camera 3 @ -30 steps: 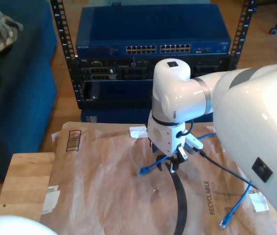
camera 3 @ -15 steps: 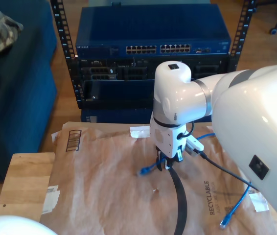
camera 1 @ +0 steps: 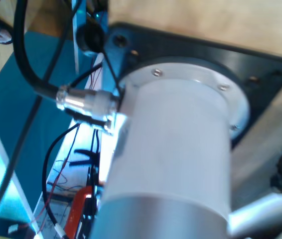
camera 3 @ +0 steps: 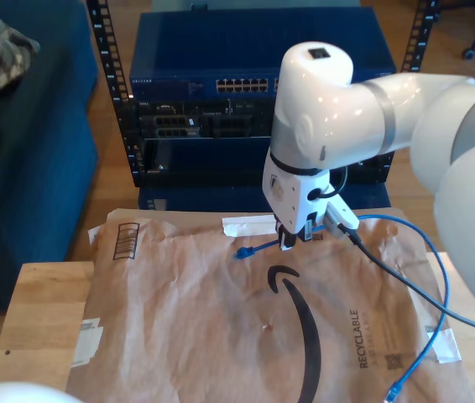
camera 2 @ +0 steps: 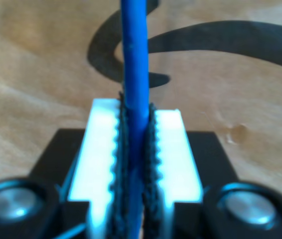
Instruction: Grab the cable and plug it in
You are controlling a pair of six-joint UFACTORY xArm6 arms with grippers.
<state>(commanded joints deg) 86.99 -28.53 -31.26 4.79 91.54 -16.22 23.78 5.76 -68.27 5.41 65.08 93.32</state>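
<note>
My second pincer (camera 3: 289,243) clamps the cable (camera 2: 133,84) — plug (camera 3: 242,252) jutting toward the exterior view's left (rack ports (camera 3: 244,85) lie beyond, higher).

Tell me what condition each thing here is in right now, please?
cable: pinched near one end, lifted off the paper, not plugged in.
near plug: hanging free beside the gripper.
far plug: lying on the brown paper.
my second gripper: shut on the cable.
network switch: its ports show no cable.
</note>
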